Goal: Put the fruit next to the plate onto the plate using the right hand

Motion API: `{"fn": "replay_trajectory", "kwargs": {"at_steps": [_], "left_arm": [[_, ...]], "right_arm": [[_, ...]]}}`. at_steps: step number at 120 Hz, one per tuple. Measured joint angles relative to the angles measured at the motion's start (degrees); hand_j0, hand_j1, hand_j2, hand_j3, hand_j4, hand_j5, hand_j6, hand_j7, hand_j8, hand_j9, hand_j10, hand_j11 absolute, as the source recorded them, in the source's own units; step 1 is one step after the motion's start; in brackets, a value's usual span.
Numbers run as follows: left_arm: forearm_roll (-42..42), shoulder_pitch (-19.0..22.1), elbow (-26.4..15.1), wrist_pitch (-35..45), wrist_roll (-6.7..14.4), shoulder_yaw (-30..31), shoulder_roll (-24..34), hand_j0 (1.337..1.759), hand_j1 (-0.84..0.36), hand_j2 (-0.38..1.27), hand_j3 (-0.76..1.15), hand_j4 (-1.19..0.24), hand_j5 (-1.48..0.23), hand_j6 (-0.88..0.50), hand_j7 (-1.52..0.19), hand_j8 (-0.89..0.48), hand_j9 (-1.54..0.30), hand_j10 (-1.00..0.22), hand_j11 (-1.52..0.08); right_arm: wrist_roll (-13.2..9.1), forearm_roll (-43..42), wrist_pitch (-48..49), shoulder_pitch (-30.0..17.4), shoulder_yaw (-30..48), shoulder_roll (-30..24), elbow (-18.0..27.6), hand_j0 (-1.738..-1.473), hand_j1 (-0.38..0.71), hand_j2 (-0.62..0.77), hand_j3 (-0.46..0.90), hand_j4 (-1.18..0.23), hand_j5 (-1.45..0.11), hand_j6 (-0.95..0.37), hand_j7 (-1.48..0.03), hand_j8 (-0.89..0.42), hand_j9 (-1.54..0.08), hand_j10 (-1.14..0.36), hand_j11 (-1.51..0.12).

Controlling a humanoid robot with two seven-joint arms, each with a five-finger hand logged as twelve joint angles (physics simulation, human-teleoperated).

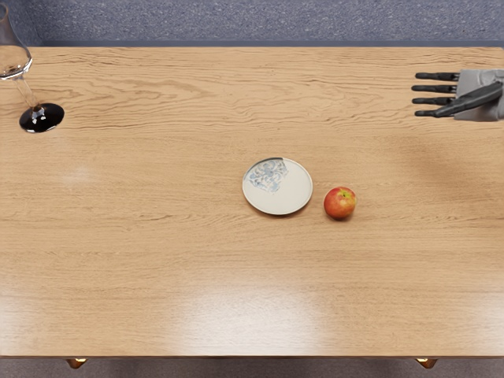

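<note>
Apple (pixel 339 202) is seen on the wooden table (pixel 157 260), just beside the plate (pixel 293 197), on its right. The right hand (pixel 461 94) is held well apart at the table's right edge, fingers extended, nothing grasped. 1 wine glass (pixel 41 117) is placed far left.

Right hand (pixel 453 94) at the right edge, fingers straight, spread, empty, pointing left.

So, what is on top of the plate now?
The plate bears only a grey mottled patch at its upper left. The apple sits beside it on the table. What lies under the plate is hidden.
</note>
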Motion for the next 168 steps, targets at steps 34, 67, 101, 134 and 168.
{"fn": "replay_trajectory", "kwargs": {"at_steps": [34,67,101,134,168], "left_arm": [[0.0,0.0,0.0,0.0,0.0,0.0,0.0,1.658,0.35,0.0,0.0,0.0,0.0,0.0,0.0,0.0,0.0,0.0,0.0],[0.0,0.2,0.0,0.0,0.0,0.0,0.0,1.658,0.35,0.0,0.0,0.0,0.0,0.0,0.0,0.0,0.0,0.0,0.0],[0.0,0.2,0.0,0.0,0.0,0.0,0.0,1.658,0.35,0.0,0.0,0.0,0.0,0.0,0.0,0.0,0.0,0.0,0.0],[0.0,0.1,0.0,0.0,0.0,-0.1,0.0,1.658,0.35,0.0,0.0,0.0,0.0,0.0,0.0,0.0,0.0,0.0,0.0],[0.0,0.1,0.0,0.0,0.0,-0.1,0.0,1.658,0.35,0.0,0.0,0.0,0.0,0.0,0.0,0.0,0.0,0.0,0.0]], "right_arm": [[0.0,-5.8,0.0,2.3,-2.9,0.1,2.1,-1.658,-0.35,0.0,0.0,0.0,0.0,0.0,0.0,0.0,0.0,0.0,0.0],[0.0,-21.7,-7.1,19.0,-31.0,7.2,21.0,-1.658,-0.35,0.0,0.0,0.0,0.0,0.0,0.0,0.0,0.0,0.0,0.0],[0.0,-25.8,-32.2,35.7,-56.1,14.6,34.9,-1.658,-0.35,0.0,0.0,0.0,0.0,0.0,0.0,0.0,0.0,0.0,0.0],[0.0,-30.1,-55.1,36.4,-61.7,19.6,43.0,-1.658,-0.35,0.0,0.0,0.0,0.0,0.0,0.0,0.0,0.0,0.0,0.0],[0.0,-30.5,-67.1,34.8,-61.1,22.8,51.5,-1.658,-0.35,0.0,0.0,0.0,0.0,0.0,0.0,0.0,0.0,0.0,0.0]]}}
